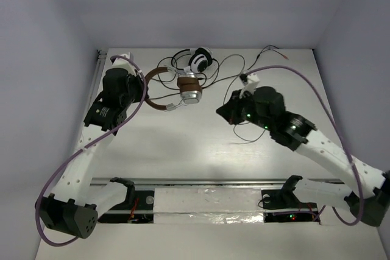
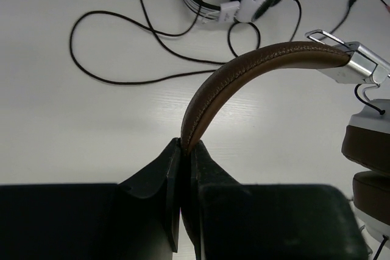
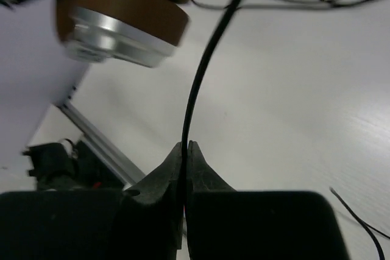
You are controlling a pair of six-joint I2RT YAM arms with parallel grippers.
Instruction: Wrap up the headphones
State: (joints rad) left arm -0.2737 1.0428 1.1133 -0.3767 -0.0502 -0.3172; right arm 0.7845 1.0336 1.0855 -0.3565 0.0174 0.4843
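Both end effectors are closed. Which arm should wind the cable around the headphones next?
Right, probably. The right end effector is pinched on the thin black cable, free to loop it. The left end effector clamps the brown leather headband, anchoring the brown-and-silver over-ear headphones.

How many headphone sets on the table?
2. Brown headphones in the middle, headband clamped in the left pincer; white-and-black headphones just beyond them. None seem hidden.

Near side of the headphones (image 1: pixel 187 88): I see bare table (image 1: pixel 183 150), open passage. Just behind them: white headphones (image 1: pixel 199 61) and their cable loops (image 2: pixel 122 82). To their right a black cable (image 3: pixel 201 71) runs into the right gripper (image 3: pixel 186 145). Left side is taken by the left gripper (image 2: pixel 183 144).
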